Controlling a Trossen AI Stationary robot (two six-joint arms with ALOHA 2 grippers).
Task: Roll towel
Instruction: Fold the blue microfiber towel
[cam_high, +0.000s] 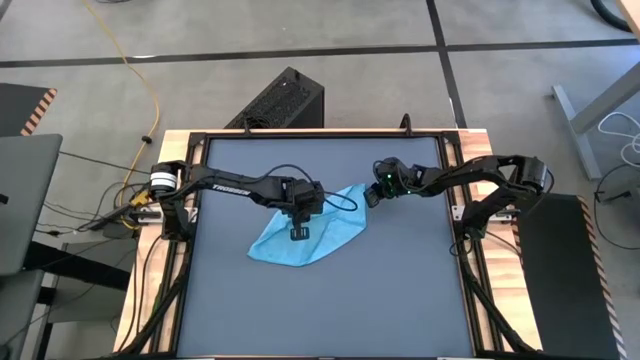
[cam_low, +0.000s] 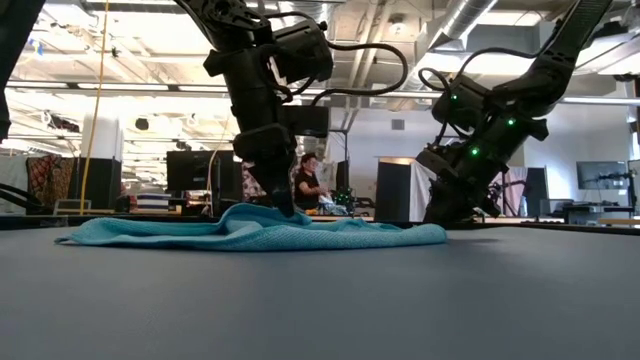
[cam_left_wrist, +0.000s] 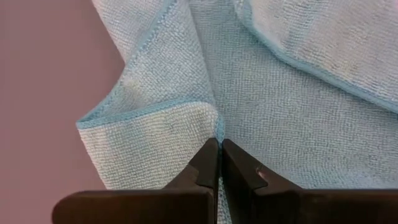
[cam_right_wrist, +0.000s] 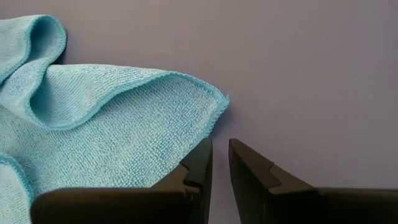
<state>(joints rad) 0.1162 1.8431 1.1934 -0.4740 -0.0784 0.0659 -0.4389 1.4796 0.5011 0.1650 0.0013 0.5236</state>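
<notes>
The sky-blue towel (cam_high: 312, 240) lies rumpled and partly folded over itself on the dark tabletop (cam_high: 320, 310), a little beyond its middle. My left gripper (cam_high: 298, 233) stands on the towel's middle, slanting steeply down, shut on it; the cloth humps up slightly toward the fingers (cam_low: 278, 208). My right gripper (cam_right_wrist: 221, 152) is low over the table just beside the towel's far right corner (cam_right_wrist: 214, 102). Its fingers stand a narrow gap apart with bare table showing between them. My left gripper comes from above, slanting down, its shut fingertips (cam_left_wrist: 210, 155) meeting on the hemmed edge of a folded-over flap (cam_left_wrist: 216, 124). The hem bends sharply to run in between the tips. How many layers are pinched cannot be seen. The rest of the towel lies slack on the table.
A black box (cam_high: 285, 100) and cables lie on the floor beyond the table's far edge. The near half of the tabletop (cam_high: 320, 310) is bare. In the low view a person (cam_low: 305, 182) sits far off in the room behind.
</notes>
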